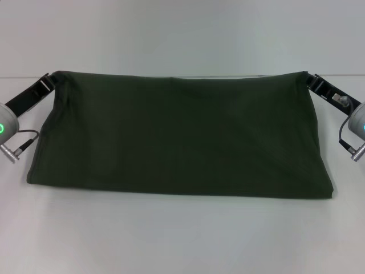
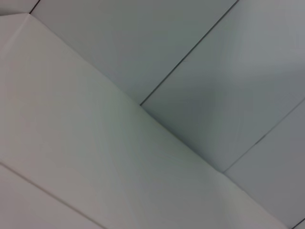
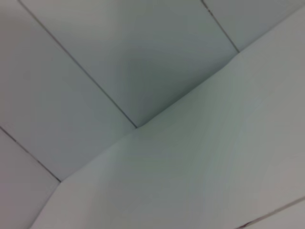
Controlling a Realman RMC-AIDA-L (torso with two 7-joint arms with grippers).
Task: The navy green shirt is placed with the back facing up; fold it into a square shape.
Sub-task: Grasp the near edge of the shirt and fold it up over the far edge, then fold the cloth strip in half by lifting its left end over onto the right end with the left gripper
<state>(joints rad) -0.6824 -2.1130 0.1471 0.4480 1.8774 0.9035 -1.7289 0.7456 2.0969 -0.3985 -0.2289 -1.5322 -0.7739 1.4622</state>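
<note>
Shirt [image 1: 179, 134]: your left gripper [image 1: 52, 80] and right gripper [image 1: 307, 80] pinch its far corners, jaws closed on cloth, raised to fold over the counter [image 1: 182, 240].

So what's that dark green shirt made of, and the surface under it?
The navy green shirt looks like soft matte knit fabric, perhaps cotton: it sags and drapes between the two held corners without shine. The table appears smooth, hard and white, possibly laminate; hard to say.

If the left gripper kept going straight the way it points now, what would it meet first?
The left gripper points slantwise to the right and away, out past the raised far edge of the navy green shirt, whose corner it holds. Going on, it would likely push into that fabric first, with the bare white table beyond it; depth is unclear.
</note>
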